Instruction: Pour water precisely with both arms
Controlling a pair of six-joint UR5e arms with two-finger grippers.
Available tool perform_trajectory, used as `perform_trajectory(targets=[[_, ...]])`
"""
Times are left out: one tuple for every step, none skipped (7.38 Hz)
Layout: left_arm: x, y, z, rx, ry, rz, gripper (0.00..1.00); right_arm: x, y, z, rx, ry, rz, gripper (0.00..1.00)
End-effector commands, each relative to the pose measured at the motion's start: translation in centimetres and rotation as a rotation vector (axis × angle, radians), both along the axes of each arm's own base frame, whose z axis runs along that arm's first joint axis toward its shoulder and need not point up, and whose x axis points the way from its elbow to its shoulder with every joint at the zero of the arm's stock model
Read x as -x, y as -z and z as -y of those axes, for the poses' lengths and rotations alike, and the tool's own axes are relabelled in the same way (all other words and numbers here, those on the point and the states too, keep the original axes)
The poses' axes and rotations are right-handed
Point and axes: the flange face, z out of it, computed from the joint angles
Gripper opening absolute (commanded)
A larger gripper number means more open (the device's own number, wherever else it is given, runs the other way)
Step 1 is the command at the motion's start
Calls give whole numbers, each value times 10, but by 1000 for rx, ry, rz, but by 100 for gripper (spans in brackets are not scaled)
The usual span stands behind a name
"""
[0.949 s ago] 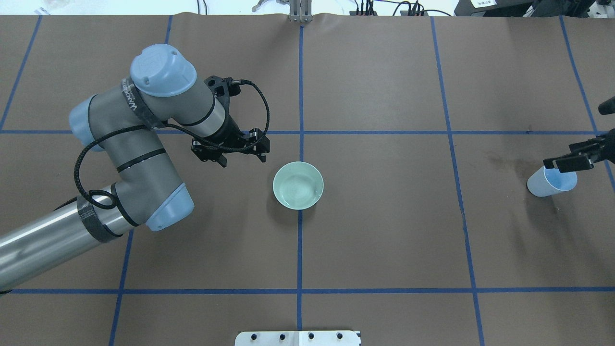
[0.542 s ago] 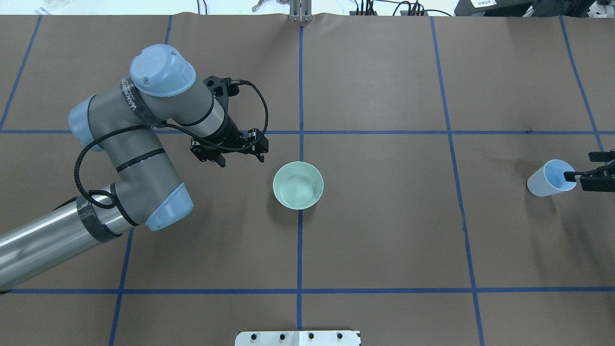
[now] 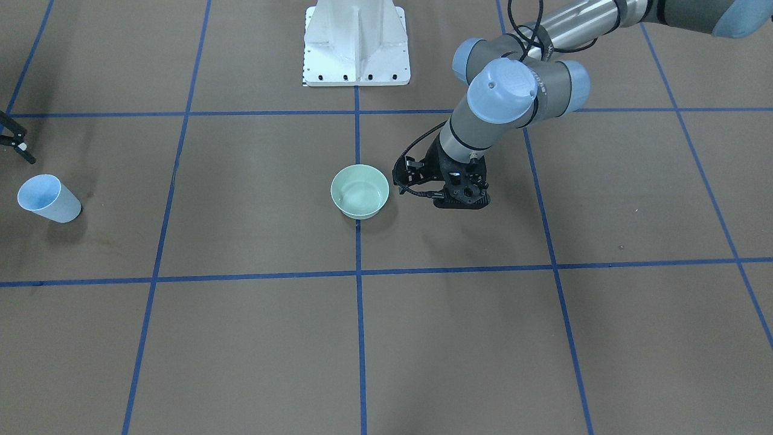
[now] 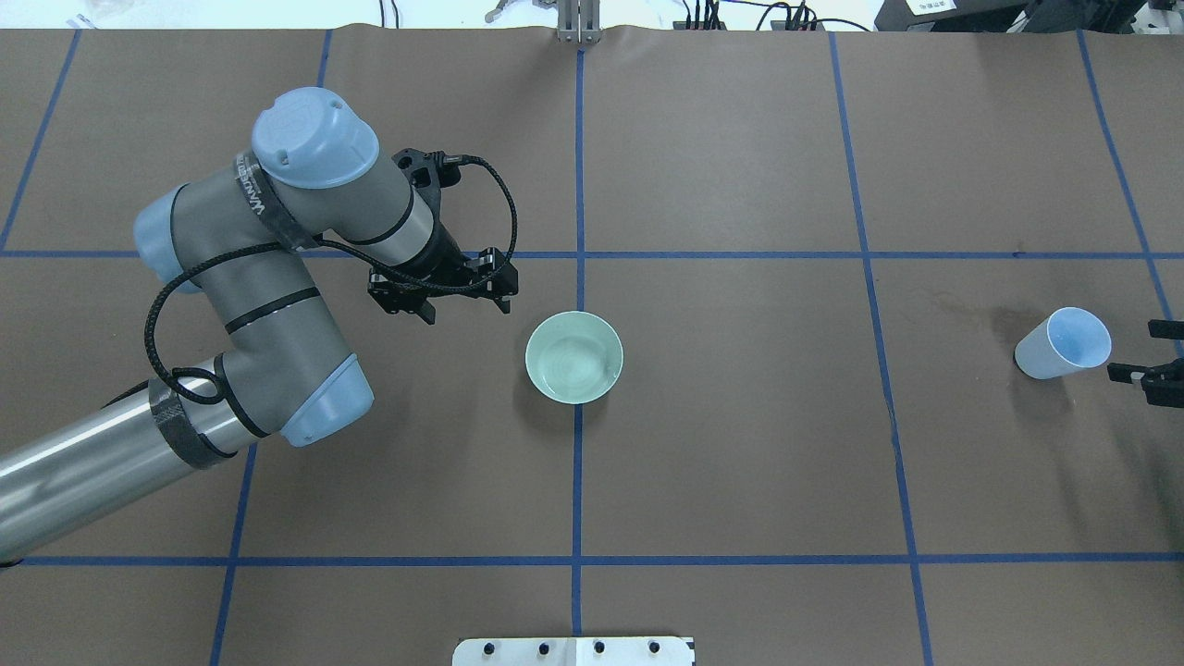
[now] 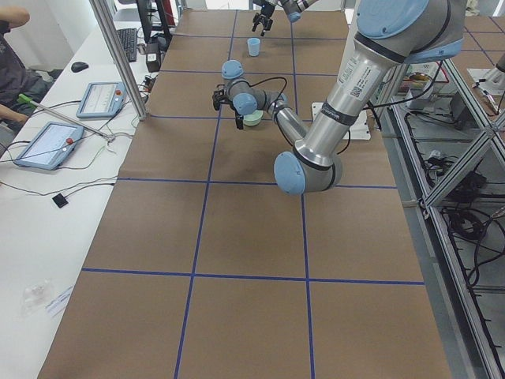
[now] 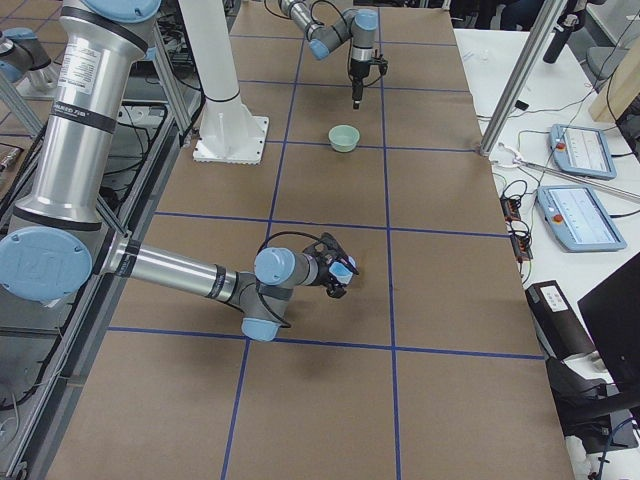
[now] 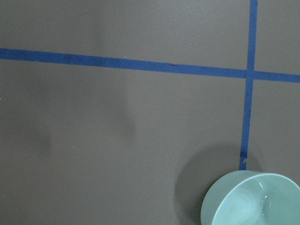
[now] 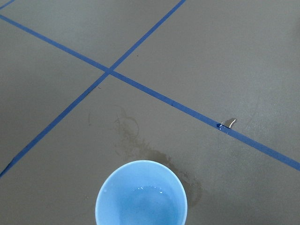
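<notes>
A light-blue cup [image 4: 1062,343] stands upright near the table's right edge. It also shows in the front view [image 3: 47,198] and the right wrist view [image 8: 140,194], with a little water [image 8: 149,191] glinting at its bottom. My right gripper [image 4: 1134,350] is open and empty, just right of the cup and not touching it. A pale green bowl [image 4: 573,356] sits at the table's middle and shows in the left wrist view [image 7: 253,199]. My left gripper [image 4: 467,307] is open and empty, hanging above the table just left of and beyond the bowl.
A dark damp stain [image 4: 1004,319] lies on the brown paper beside the cup [image 8: 161,157]. The white pedestal [image 3: 356,42] stands at the robot's side of the table. Blue tape lines cross the surface. Tablets and cables lie beyond the far edge [image 6: 575,215].
My right gripper has moved from over the cup's rim, down the overhead view and off to the cup's right side, now clear of it. The cup, the bowl and my left arm stay put.
</notes>
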Motion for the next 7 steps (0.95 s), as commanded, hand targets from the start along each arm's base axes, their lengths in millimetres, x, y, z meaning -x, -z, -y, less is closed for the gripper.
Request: perform_trajectory(targets=[[-4, -1, -1, 23, 37, 12, 100, 21, -5, -8, 2, 57, -5, 99], [-4, -1, -1, 25, 43, 14, 100, 25, -7, -10, 3, 65, -9, 99], [-3, 0, 0, 24, 45, 13, 100, 25, -8, -10, 5, 63, -12, 99], [-3, -1, -1, 25, 43, 14, 100, 27, -10, -6, 1, 36, -22, 99], [-2, 0, -1, 23, 45, 12, 100, 30, -10, -4, -2, 26, -29, 99], [-2, 0, -1, 23, 45, 12, 100, 32, -14, -3, 7, 26, -34, 99], [-2, 0, -1, 23, 45, 12, 100, 38, -14, -1, -1, 18, -40, 99]])
